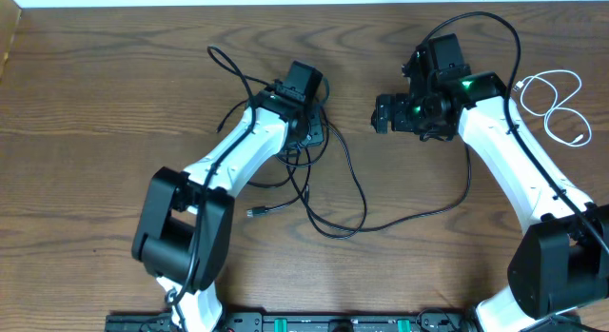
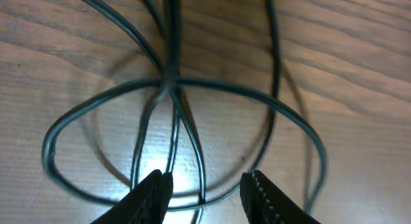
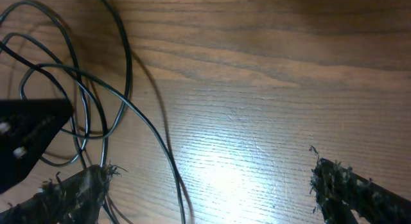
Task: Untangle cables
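Black cables [image 2: 172, 38] lie tangled between the part-open left gripper [image 2: 207, 182]; right gripper [image 3: 209, 169] gapes wide

Seen from above, the white left arm [image 1: 238, 151] covers part of the tangle of thin black cables [image 1: 303, 168]. Close in, the picture's bottom edge cuts off the left gripper [image 2: 205, 189] and the strands between its fingers. The looped thin white cable [image 1: 557, 102] has plugs too small to make out.

Overhead looks straight down on the whole desk [image 1: 95, 85]; both wrist views sit close above it, sharing the black cables [image 2: 171, 38].
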Action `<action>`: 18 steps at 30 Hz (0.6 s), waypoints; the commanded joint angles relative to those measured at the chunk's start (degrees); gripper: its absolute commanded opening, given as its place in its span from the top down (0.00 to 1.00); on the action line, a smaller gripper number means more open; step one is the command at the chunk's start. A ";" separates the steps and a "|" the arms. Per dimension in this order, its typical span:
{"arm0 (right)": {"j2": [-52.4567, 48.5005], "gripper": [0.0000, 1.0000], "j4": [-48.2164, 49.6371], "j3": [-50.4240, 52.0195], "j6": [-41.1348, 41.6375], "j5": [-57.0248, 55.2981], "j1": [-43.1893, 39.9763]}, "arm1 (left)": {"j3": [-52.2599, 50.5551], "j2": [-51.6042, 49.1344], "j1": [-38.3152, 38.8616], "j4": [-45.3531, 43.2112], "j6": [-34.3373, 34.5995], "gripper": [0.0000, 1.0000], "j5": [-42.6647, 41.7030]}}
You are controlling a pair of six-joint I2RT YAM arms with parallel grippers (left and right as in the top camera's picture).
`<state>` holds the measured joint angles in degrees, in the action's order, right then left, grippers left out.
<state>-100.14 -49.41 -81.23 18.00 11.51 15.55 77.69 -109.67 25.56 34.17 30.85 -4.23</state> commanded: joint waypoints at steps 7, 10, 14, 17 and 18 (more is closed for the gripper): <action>-0.26 0.01 -0.15 0.46 0.13 -0.66 -0.09 | -0.74 -6.84 -0.09 -7.08 4.76 0.61 9.09; -0.26 0.01 -0.15 0.46 0.15 -0.66 -0.09 | -0.74 -7.58 -0.09 -7.43 5.25 0.61 11.72; -0.26 0.01 -0.13 0.46 0.15 -0.66 -0.09 | -0.74 -9.07 -0.02 -8.90 5.27 0.66 10.64; -0.26 0.01 -0.20 0.46 0.13 -0.66 -0.09 | -0.74 -9.99 -0.02 -9.01 5.25 0.74 9.62; -0.26 0.01 -0.26 0.46 0.13 -0.66 -0.09 | -0.74 -10.19 -0.02 -9.01 5.22 0.75 9.62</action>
<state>-100.12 -49.50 -81.23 18.00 11.51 15.55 77.47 -117.89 25.56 25.19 35.75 4.84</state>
